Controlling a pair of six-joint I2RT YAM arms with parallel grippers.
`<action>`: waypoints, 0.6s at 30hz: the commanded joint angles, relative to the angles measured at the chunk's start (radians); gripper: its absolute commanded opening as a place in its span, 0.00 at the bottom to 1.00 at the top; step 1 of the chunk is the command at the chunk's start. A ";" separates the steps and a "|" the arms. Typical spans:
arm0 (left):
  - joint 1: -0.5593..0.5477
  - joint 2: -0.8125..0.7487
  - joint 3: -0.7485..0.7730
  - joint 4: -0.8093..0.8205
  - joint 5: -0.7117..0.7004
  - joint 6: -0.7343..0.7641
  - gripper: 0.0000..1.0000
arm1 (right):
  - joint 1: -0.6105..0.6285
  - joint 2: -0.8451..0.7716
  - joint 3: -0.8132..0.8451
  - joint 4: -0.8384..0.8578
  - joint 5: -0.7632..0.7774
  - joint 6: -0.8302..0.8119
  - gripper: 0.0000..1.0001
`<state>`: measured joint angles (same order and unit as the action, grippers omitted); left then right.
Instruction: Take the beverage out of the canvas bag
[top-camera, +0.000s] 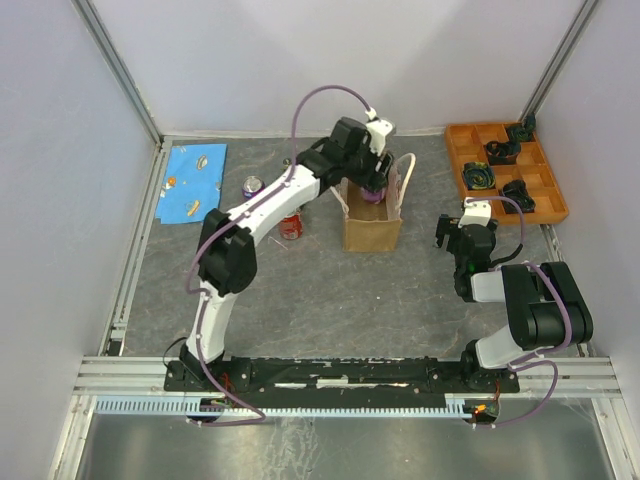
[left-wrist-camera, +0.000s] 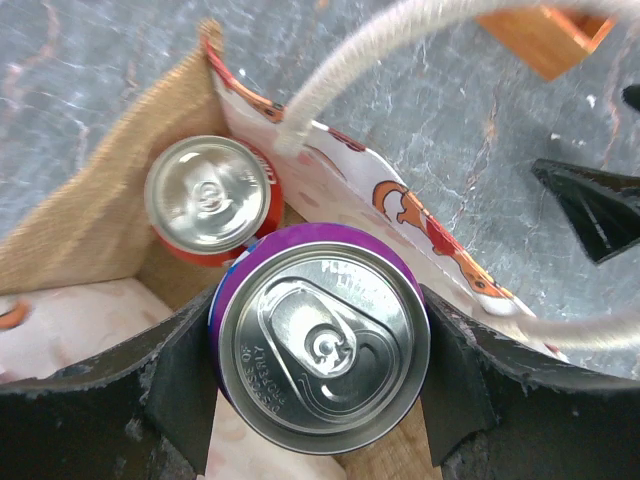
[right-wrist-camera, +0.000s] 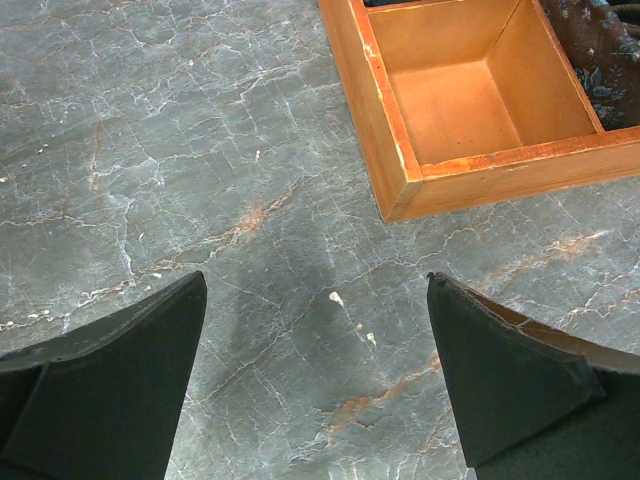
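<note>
The canvas bag (top-camera: 372, 228) stands upright mid-table, tan with white rope handles (left-wrist-camera: 400, 30). My left gripper (top-camera: 375, 185) is at its open mouth, shut on a purple beverage can (left-wrist-camera: 320, 340), with one black finger (left-wrist-camera: 185, 390) on each side of the can. The can's silver top faces the left wrist camera, and the can shows purple at the bag mouth in the top view (top-camera: 372, 194). A red can (left-wrist-camera: 212, 200) stands inside the bag beside it. My right gripper (top-camera: 448, 232) is open and empty over bare table (right-wrist-camera: 315, 300), right of the bag.
An orange compartment tray (top-camera: 505, 170) with dark objects sits at the back right; its corner shows in the right wrist view (right-wrist-camera: 470, 100). Two cans (top-camera: 252, 187) (top-camera: 290, 227) stand on the table left of the bag. A blue patterned cloth (top-camera: 192, 183) lies at the back left.
</note>
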<state>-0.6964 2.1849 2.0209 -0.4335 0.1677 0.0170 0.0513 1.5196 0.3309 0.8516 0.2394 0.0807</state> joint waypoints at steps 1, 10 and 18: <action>0.044 -0.234 0.042 0.107 0.002 0.055 0.03 | -0.002 -0.009 0.028 0.024 -0.008 -0.005 0.99; 0.082 -0.530 -0.065 0.129 -0.144 0.129 0.03 | -0.002 -0.009 0.028 0.024 -0.008 -0.005 0.99; 0.195 -0.807 -0.315 0.161 -0.298 0.133 0.03 | -0.003 -0.009 0.028 0.024 -0.008 -0.004 0.99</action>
<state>-0.5720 1.5024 1.8214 -0.3885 -0.0257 0.1078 0.0513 1.5196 0.3309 0.8516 0.2390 0.0807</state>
